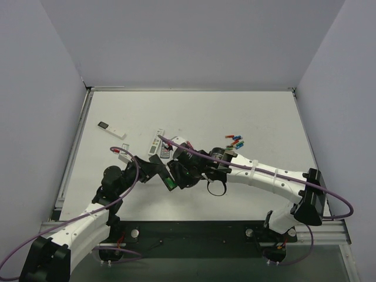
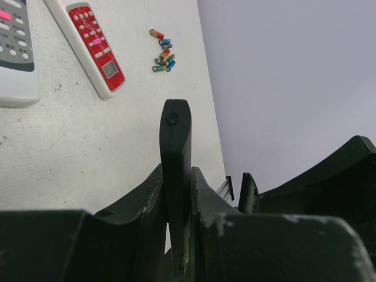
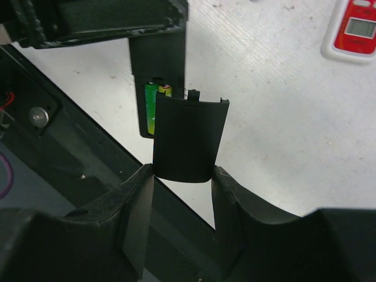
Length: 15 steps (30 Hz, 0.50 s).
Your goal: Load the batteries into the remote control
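My left gripper (image 2: 176, 179) is shut on a black remote control (image 2: 175, 141), held edge-on above the table. In the right wrist view its back compartment (image 3: 154, 106) lies uncovered, with green and yellow batteries seated inside. My right gripper (image 3: 182, 176) is shut on the black battery cover (image 3: 188, 138), whose tabbed end is held just off the open compartment. From above, both grippers meet near the table's middle, at the remote (image 1: 170, 182). Several loose batteries (image 1: 235, 141) in red, blue and green lie at the back right, also seen from the left wrist (image 2: 163, 54).
A red-faced white remote (image 2: 94, 47) and a grey-faced remote (image 2: 14, 53) lie behind the grippers, with a further white remote (image 1: 157, 143) beside them. A slim white stick with a black end (image 1: 111, 129) lies far left. The table's near edge is a dark rail (image 1: 194, 232).
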Each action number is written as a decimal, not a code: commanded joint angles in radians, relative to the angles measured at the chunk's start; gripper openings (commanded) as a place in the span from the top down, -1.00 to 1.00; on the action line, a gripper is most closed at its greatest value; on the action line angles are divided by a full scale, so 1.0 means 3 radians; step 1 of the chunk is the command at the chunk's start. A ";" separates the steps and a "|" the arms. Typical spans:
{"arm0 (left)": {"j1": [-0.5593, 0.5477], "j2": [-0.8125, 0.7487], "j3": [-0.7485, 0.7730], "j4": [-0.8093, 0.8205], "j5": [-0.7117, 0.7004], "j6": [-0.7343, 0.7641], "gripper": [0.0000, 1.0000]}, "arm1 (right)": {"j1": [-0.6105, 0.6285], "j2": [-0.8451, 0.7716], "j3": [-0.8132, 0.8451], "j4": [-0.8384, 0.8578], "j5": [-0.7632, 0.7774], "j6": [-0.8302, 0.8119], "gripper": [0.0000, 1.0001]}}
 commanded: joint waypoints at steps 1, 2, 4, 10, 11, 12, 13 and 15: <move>-0.0011 -0.0023 0.0003 0.0427 0.0070 -0.0144 1.00 | 0.0072 0.0176 0.0277 -0.0212 -0.0142 -0.0069 0.81; -0.0011 -0.0018 -0.0002 0.0472 0.0070 -0.0164 1.00 | 0.0097 0.0222 0.0328 -0.0222 -0.0168 -0.0069 0.81; -0.0011 -0.0018 -0.0008 0.0503 0.0065 -0.0185 1.00 | 0.0113 0.0263 0.0370 -0.0242 -0.0188 -0.0058 0.81; -0.0016 -0.0028 -0.0023 0.0626 0.0080 -0.0282 1.00 | 0.0138 0.0406 0.0492 -0.0355 -0.0132 -0.0079 0.81; -0.0021 -0.0028 -0.0018 0.0636 0.0075 -0.0287 1.00 | 0.0144 0.0432 0.0508 -0.0365 -0.0132 -0.0094 0.81; -0.0021 -0.0033 -0.0013 0.0642 0.0075 -0.0297 1.00 | 0.0149 0.0437 0.0518 -0.0375 -0.0132 -0.0094 0.81; -0.0021 -0.0033 -0.0018 0.0642 0.0075 -0.0297 1.00 | 0.0154 0.0447 0.0538 -0.0385 -0.0137 -0.0094 0.81; -0.0027 -0.0028 -0.0018 0.0662 0.0070 -0.0323 1.00 | 0.0159 0.0468 0.0559 -0.0406 -0.0137 -0.0109 0.81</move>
